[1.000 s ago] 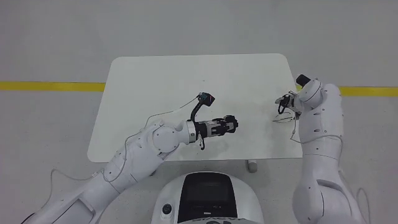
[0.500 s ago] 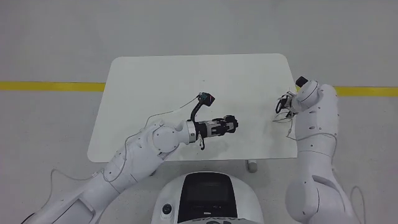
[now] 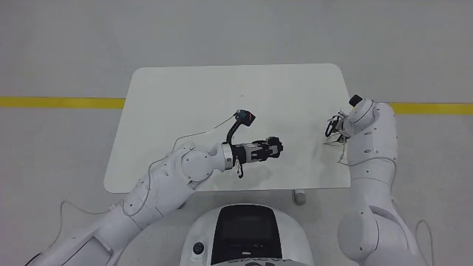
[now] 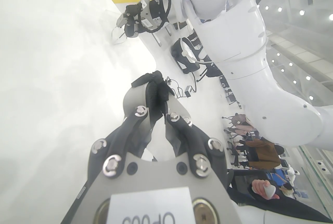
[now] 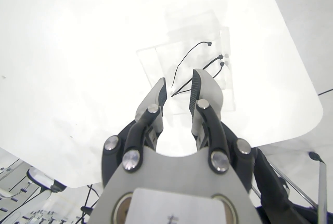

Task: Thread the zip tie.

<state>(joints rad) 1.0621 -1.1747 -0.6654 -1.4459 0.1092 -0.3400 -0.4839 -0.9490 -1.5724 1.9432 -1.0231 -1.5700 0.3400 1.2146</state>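
Zip ties (image 5: 182,61) just beyond right pincer (image 5: 179,77)

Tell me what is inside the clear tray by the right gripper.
Three black zip ties lie in the clear tray. The right gripper hides parts of two ties and the tray floor behind it.

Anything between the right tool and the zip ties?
Nothing visible. The open right tool hangs over the thin black plastic zip ties, which lie loose in a clear plastic tray near the edge of the white table. I can make out no cover on the tray.
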